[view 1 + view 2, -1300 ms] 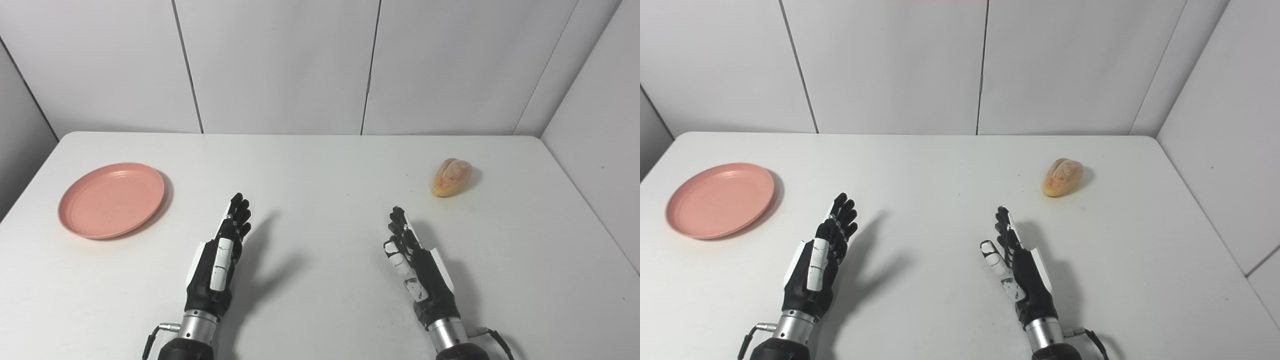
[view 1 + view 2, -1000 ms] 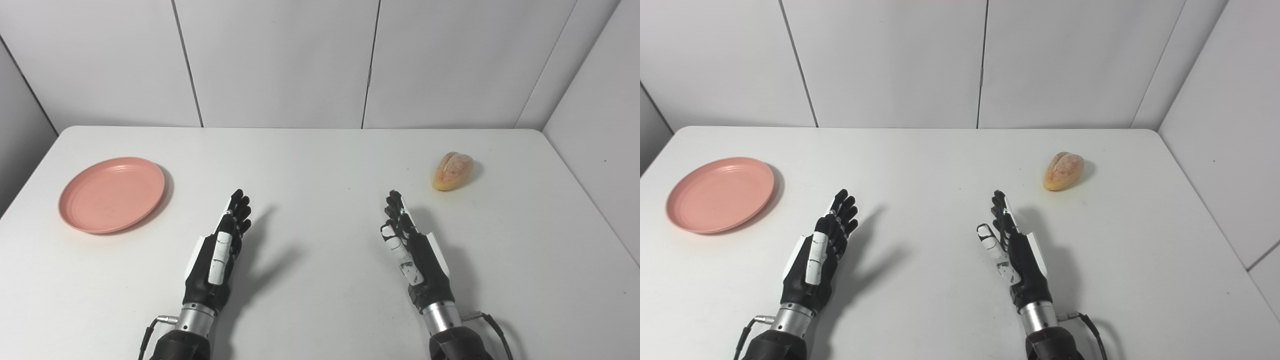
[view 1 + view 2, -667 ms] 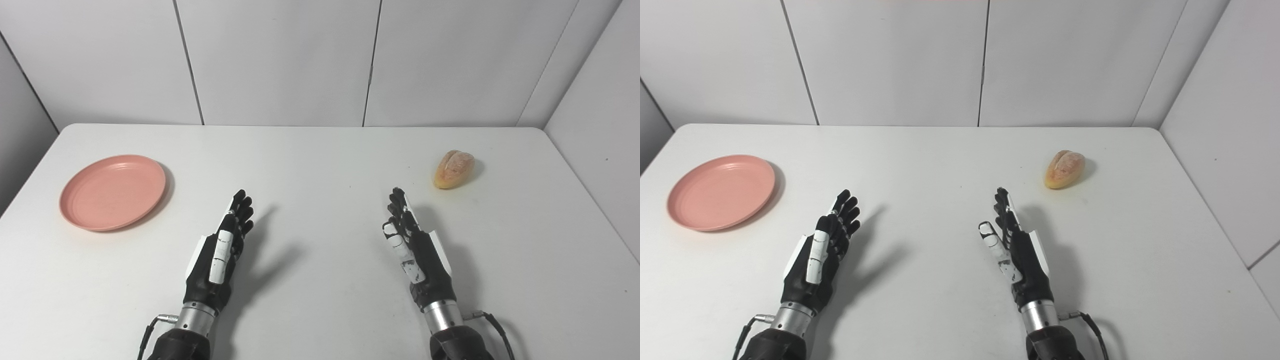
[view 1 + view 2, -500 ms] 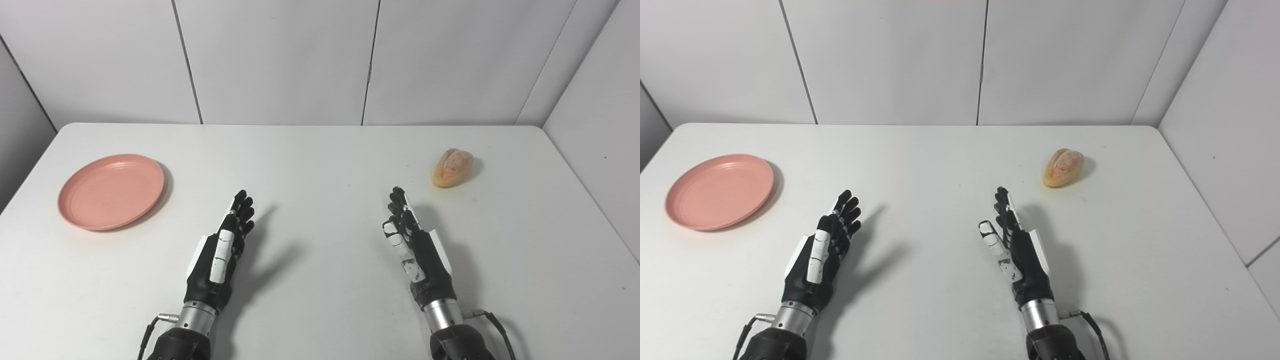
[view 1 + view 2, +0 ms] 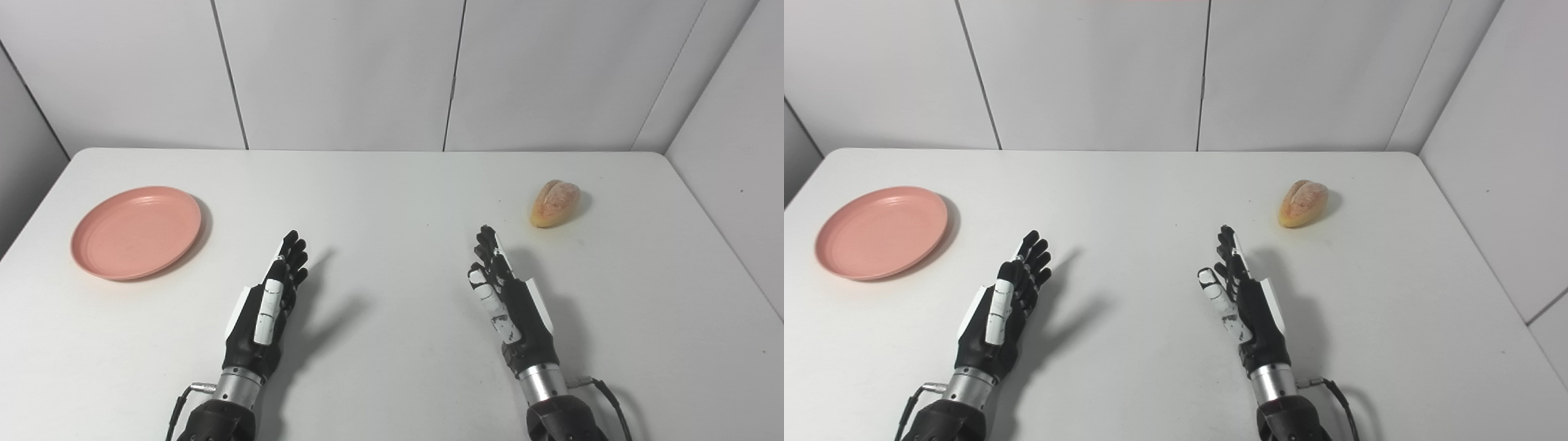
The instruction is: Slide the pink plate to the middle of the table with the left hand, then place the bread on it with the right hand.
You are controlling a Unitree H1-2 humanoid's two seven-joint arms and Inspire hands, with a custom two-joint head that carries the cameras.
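A pink plate (image 5: 136,232) lies flat at the table's left side, with nothing on it. A small golden bread roll (image 5: 554,203) rests on the table at the right. My left hand (image 5: 268,306) hovers near the front, right of the plate and well apart from it, fingers stretched forward, open and holding nothing. My right hand (image 5: 507,303) is also open, palm turned inward, a good way in front of and left of the bread.
The white table (image 5: 392,196) is bounded by white wall panels behind and on the right. A thin cable (image 5: 603,392) trails from my right wrist near the front edge.
The whole picture has shifted up slightly, so the camera moved. Both hands keep about the same pose; plate and bread have not moved on the table.
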